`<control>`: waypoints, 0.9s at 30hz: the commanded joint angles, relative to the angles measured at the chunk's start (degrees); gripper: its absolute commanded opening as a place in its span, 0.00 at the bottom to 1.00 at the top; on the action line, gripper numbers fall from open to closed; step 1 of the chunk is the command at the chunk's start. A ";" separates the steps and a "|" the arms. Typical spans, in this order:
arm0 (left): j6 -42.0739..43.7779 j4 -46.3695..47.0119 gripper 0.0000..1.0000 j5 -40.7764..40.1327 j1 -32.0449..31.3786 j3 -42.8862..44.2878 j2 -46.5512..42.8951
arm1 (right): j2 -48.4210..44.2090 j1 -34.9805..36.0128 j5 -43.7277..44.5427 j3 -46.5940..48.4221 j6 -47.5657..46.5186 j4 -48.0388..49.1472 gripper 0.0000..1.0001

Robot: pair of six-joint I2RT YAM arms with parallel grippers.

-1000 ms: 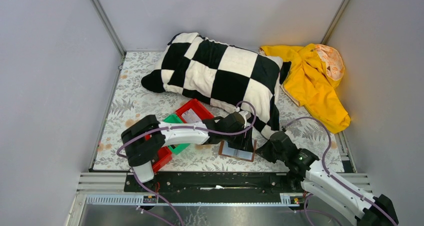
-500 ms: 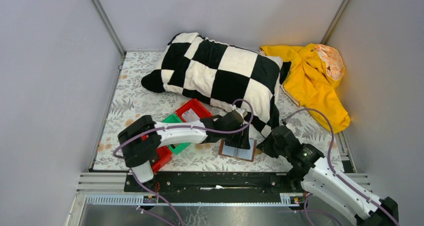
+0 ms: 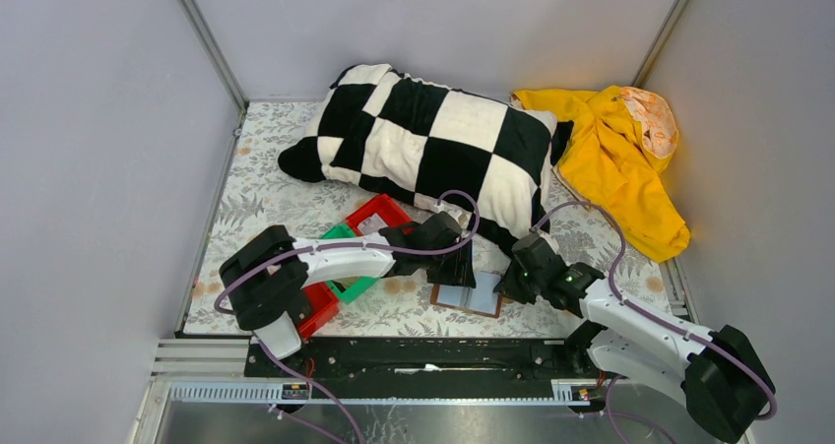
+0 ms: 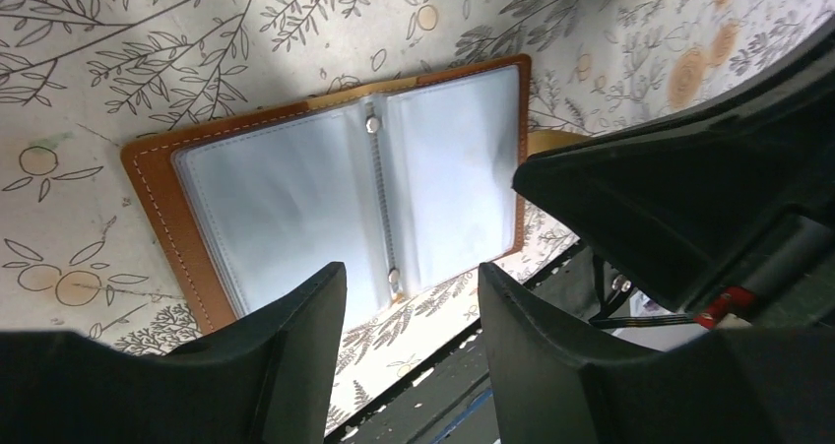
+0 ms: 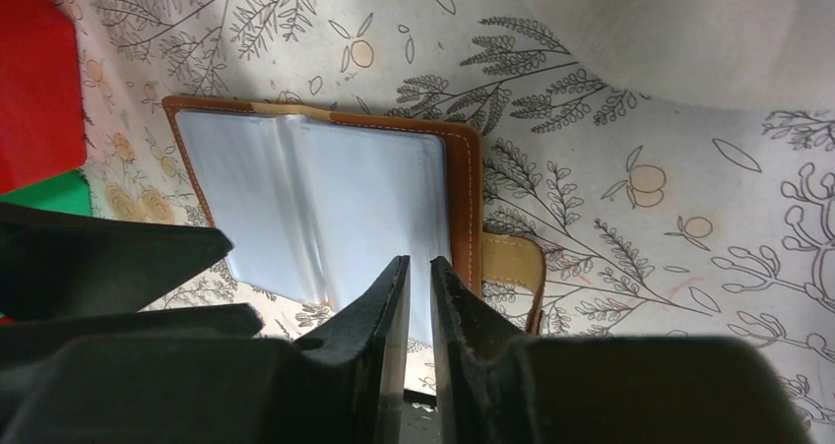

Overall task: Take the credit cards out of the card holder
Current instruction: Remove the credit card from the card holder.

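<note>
The card holder (image 3: pixel 470 297) lies open and flat on the floral tablecloth near the front edge, brown cover down, pale grey-blue sleeves (image 4: pixel 345 193) up. I make out no credit cards in the sleeves. My left gripper (image 3: pixel 460 270) hovers over the holder's far edge, open, with nothing between its fingers (image 4: pixel 409 272). My right gripper (image 3: pixel 508 286) points at the holder's right side; its jaws (image 5: pixel 418 264) stand a narrow slit apart with nothing in them, over the right sleeve (image 5: pixel 384 208). A tan strap tab (image 5: pixel 512 257) sticks out beside that edge.
A red bin (image 3: pixel 392 211) with a pale flat piece inside, a green bin (image 3: pixel 345 235) and another red bin (image 3: pixel 320 311) sit left of the holder, under the left arm. A checkered pillow (image 3: pixel 433 149) and a yellow garment (image 3: pixel 615 158) lie behind. The black front rail (image 3: pixel 423 350) is close.
The right arm has shifted only slightly, keeping its gripper at the holder's right edge. The left gripper has shifted slightly left. The holder has not moved.
</note>
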 commanded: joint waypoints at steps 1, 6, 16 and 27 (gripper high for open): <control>0.04 1.95 0.56 0.79 -0.03 0.18 1.55 | -0.08 -0.35 -0.63 -0.87 -0.55 2.90 0.23; 1.32 0.56 0.55 -0.26 0.89 -0.38 1.10 | 0.71 -0.34 -1.74 -2.61 -0.34 5.94 0.25; 2.28 0.99 0.55 0.34 2.64 -3.67 -0.68 | 4.38 -0.35 -4.37 -4.23 -0.56 9.84 0.29; 2.10 4.83 0.54 2.06 2.77 -7.36 3.07 | -1.44 -0.35 -8.56 -5.64 0.11 17.37 0.34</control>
